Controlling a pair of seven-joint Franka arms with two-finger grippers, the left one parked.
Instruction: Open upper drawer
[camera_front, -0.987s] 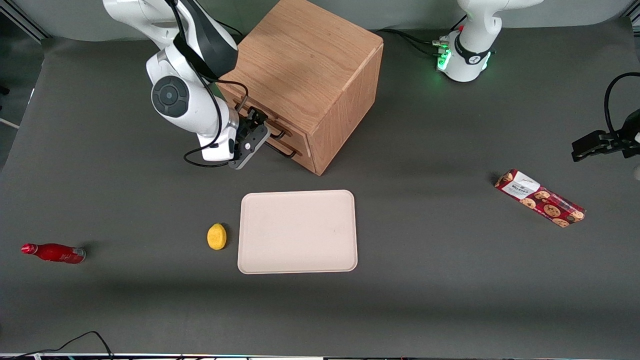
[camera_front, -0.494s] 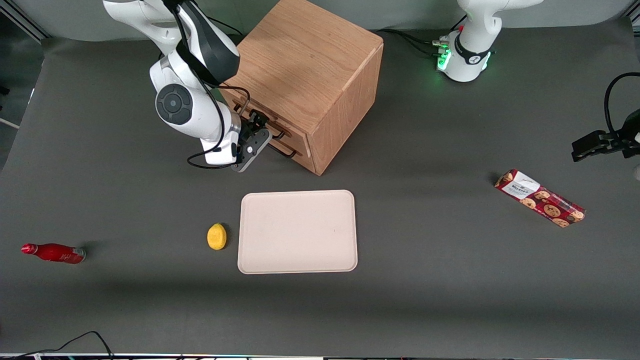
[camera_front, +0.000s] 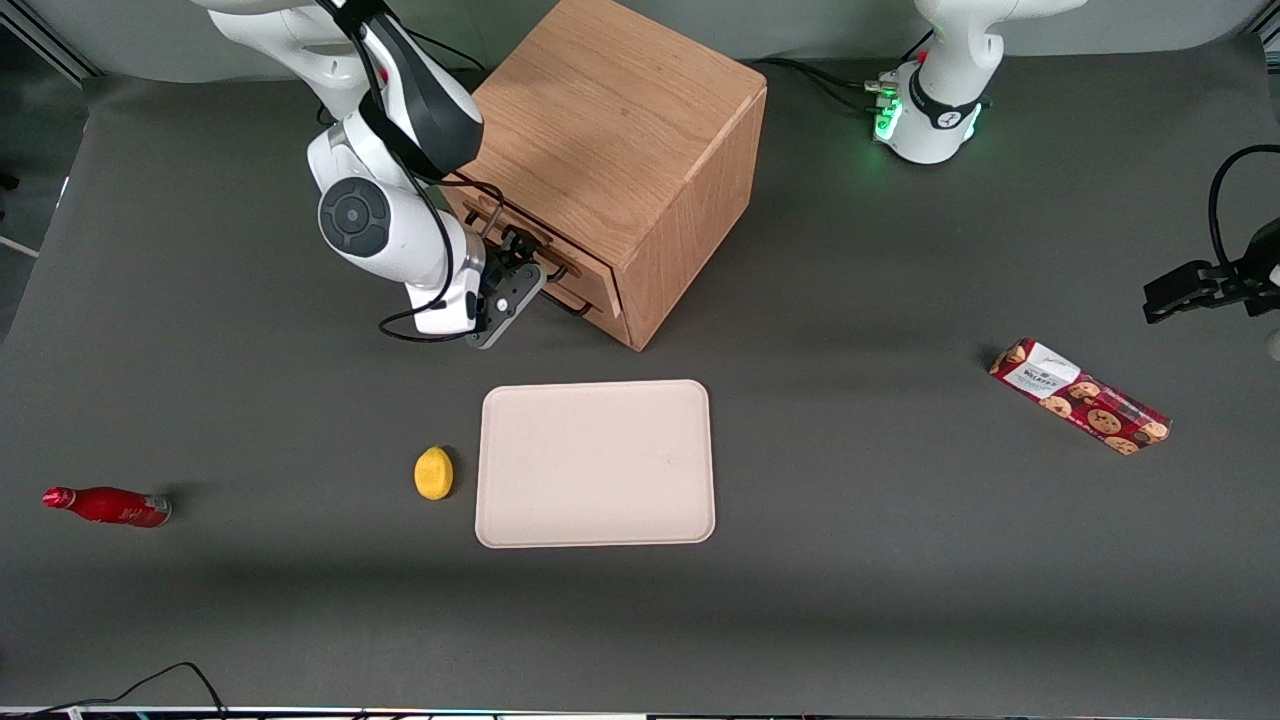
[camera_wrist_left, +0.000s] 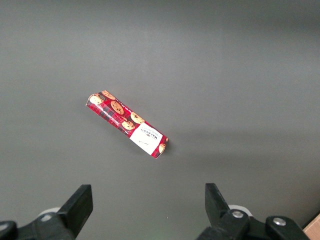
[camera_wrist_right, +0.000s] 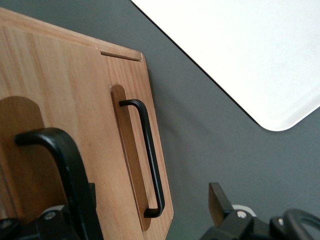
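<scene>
The oak cabinet (camera_front: 620, 110) stands at the back of the table, the upper drawer slightly open. The upper drawer (camera_front: 590, 268) has a black bar handle (camera_front: 553, 262). My right gripper (camera_front: 522, 258) is open, right in front of that drawer face, at the height of the upper handle. In the right wrist view the upper drawer front (camera_wrist_right: 50, 75) fills much of the frame. Its handle (camera_wrist_right: 65, 165) looms thick and close beside one finger. The other finger (camera_wrist_right: 218, 202) hangs over bare table. The gripper (camera_wrist_right: 150, 197) spans past the lower drawer's handle (camera_wrist_right: 149, 155), which is farther off.
A beige tray (camera_front: 596, 462) lies nearer the front camera than the cabinet, with a yellow lemon (camera_front: 433, 472) beside it. A red bottle (camera_front: 108, 506) lies toward the working arm's end. A red cookie box (camera_front: 1080, 396) lies toward the parked arm's end, and shows in the left wrist view (camera_wrist_left: 127, 123).
The right arm has barely moved. The gripper has stayed close to the drawer face and the upper handle. The upper drawer has come out a little.
</scene>
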